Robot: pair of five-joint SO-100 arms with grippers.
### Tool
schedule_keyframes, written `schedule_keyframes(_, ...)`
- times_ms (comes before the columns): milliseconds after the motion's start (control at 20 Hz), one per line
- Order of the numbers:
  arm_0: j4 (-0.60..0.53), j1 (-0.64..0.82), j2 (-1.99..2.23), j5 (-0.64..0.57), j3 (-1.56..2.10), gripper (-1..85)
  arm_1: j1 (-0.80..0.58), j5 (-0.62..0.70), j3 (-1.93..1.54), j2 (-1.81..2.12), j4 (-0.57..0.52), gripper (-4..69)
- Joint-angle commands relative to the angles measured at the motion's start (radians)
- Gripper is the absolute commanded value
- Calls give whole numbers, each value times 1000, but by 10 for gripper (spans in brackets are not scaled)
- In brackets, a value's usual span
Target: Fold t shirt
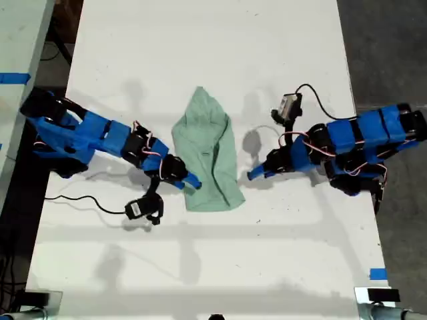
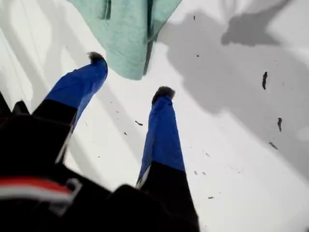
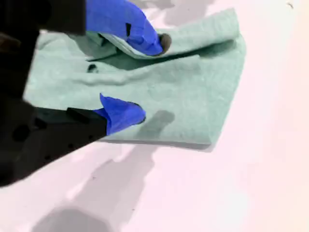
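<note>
In the exterior view the t shirt (image 1: 208, 153) lies near the middle of the white table (image 1: 200, 40), folded into a long narrow shape. Its long axis runs from the far part of the picture toward the near part, leaning slightly to the exterior view's right, with the narrow end pointing up the picture and the wider, squarer end lower down. My first gripper (image 1: 252, 175) reaches in from the exterior view's right, its arm stretched low across the table and its tips pointing at the cloth's lower side edge, just beside it but apart from it. My second gripper (image 1: 192, 181) comes in from the exterior view's left on a low, extended arm, and its tips lie over the opposite edge of the wide end. In the first wrist view my first gripper (image 2: 130, 75) has its jaws spread with bare table between them, and a corner of the t shirt (image 2: 126, 29) sits just past the tips. In the second wrist view my second gripper (image 3: 150, 79) is spread wide above the t shirt (image 3: 193, 96), one finger by a raised fold, the other over flat cloth, grasping nothing.
</note>
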State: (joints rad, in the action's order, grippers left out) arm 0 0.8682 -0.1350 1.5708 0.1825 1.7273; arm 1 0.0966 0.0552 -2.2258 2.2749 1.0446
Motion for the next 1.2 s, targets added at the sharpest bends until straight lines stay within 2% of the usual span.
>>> schedule_keyframes(0, 6, -31, -161, 48, -206, 195, 43, -11, 215, -209, 48, 215)
schedule_keyframes(200, 26, -61, -295, 121, -272, 201, 66, 3, 445, -497, 101, 215)
schedule_keyframes(350, 29, -63, -353, 129, -299, 199, 64, 28, 563, -641, 110, 215)
schedule_keyframes(400, 32, -60, -377, 117, -322, 174, 61, 37, 600, -684, 120, 215)
schedule_keyframes(500, 35, -57, -413, 104, -359, 0, 55, 52, 683, -769, 143, 215)
schedule_keyframes(850, 75, -48, -449, 74, -425, -1, 66, 64, 905, -991, 239, 208)
schedule_keyframes(900, 75, -48, -451, 72, -426, -1, 67, 63, 910, -994, 244, 192)
schedule_keyframes(950, 75, -46, -453, 71, -426, -1, 71, 58, 911, -994, 250, -8)
schedule_keyframes(1150, 89, -46, -454, 57, -448, -1, 87, 48, 943, -996, 285, -7)
